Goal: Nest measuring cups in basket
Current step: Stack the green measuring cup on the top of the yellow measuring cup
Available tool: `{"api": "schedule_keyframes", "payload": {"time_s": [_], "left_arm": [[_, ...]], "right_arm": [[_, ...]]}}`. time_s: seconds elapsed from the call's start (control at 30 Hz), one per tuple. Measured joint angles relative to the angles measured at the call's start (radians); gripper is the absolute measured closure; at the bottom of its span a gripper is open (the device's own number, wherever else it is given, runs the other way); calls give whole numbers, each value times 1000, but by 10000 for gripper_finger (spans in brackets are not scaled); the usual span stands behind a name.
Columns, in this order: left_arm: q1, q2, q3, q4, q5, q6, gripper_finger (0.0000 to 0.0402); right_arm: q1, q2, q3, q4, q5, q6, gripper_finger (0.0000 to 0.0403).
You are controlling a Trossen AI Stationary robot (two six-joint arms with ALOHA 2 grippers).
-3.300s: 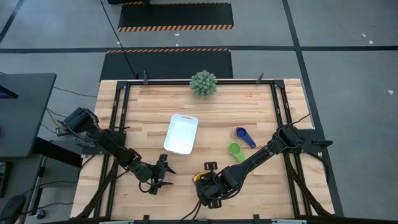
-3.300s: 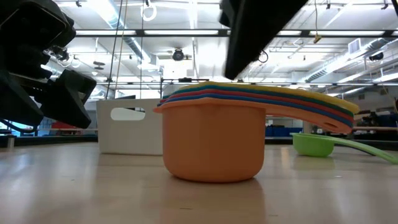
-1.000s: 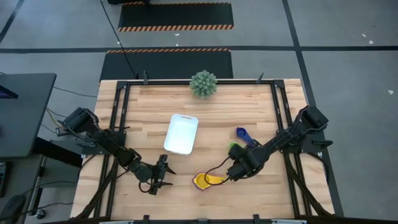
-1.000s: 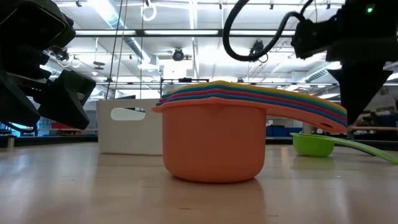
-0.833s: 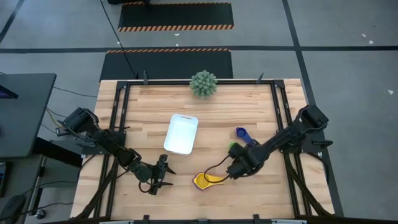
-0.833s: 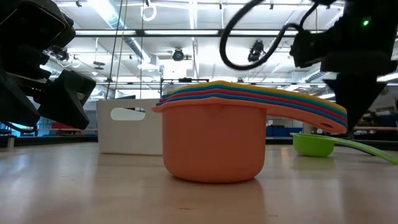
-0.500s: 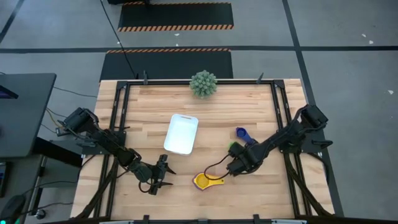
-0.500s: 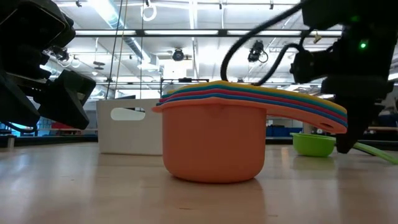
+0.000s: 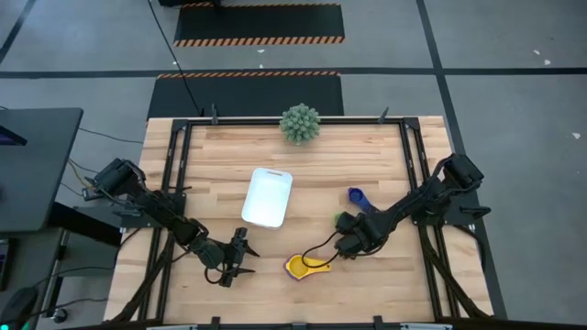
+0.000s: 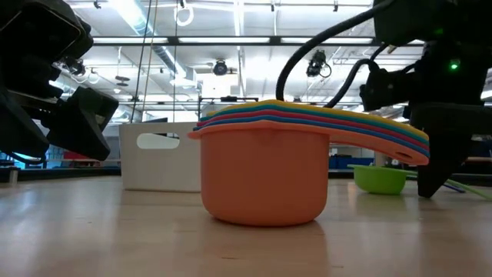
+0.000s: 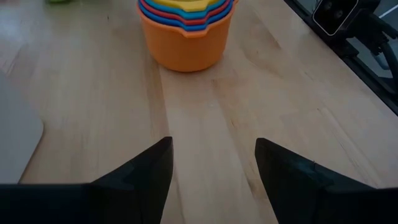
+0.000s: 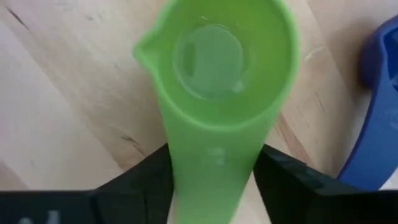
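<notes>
A nested stack of measuring cups (image 9: 301, 266), orange outside and yellow on top, stands on its base near the table's front; it also shows in the low view (image 10: 265, 165) and the left wrist view (image 11: 185, 28). A green cup (image 12: 214, 62) lies to its far right, with a dark blue cup (image 9: 359, 199) beyond it. The white basket (image 9: 267, 196) lies at mid-table. My right gripper (image 9: 347, 240) is down at the green cup, closing on its handle. My left gripper (image 9: 240, 257) is open and empty, left of the stack. My right gripper has the green cup's flat handle (image 12: 214, 162) between its two fingers, one on each long edge, some way back from the bowl. The fingers come from above, slanting down. The bowl (image 10: 379, 178) sits upright, low at the table.
A spiky green ball plant (image 9: 300, 123) stands at the far edge. Black frame rails run along the table's left and right sides. Bare wood lies between the basket and the stack.
My right gripper has come down and well toward the far right, onto the green cup's handle. The green cup has shifted slightly toward the table's left. The stack and my left gripper have kept still.
</notes>
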Motion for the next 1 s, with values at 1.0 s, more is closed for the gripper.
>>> {"api": "schedule_keyframes", "payload": {"time_s": [1.0], "left_arm": [[0, 0, 0, -4, 0, -1, 169]], "right_arm": [[111, 0, 137, -57, 107, -64, 224]]}}
